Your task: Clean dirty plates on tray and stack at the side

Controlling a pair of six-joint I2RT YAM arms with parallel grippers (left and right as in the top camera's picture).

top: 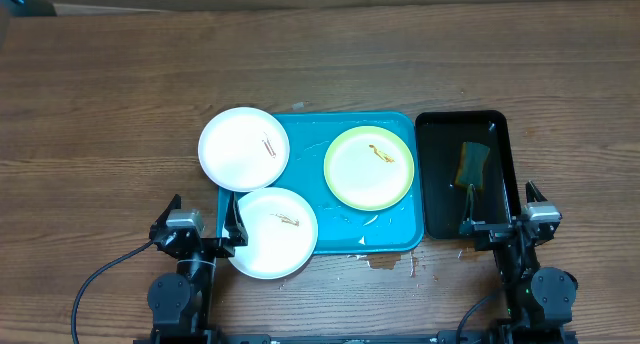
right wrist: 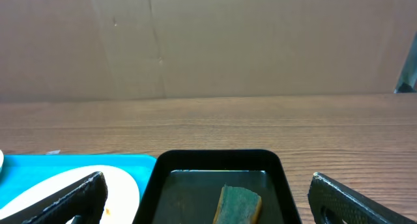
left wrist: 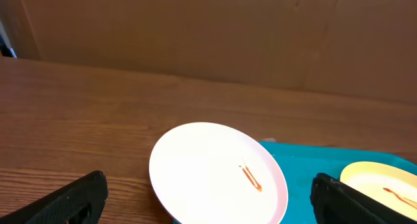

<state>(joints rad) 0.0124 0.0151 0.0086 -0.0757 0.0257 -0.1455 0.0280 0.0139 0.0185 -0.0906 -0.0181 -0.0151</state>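
The left gripper (top: 203, 220) and right gripper (top: 499, 220) stand wide and empty, and the plate (top: 243, 149) just ahead of the left one looks light, stiff and slippery, so I would pinch its thin rim.

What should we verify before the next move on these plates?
1. Left gripper open, empty: ok.
2. Right gripper open, empty: ok.
3. Sponge lying in black tray, ahead of right gripper: ok.
4. Plates clean: not ok; upper white plate, lower white plate and yellow-green plate all show smears.
5. Plates fully on blue tray: not ok; both white ones overhang its edge.
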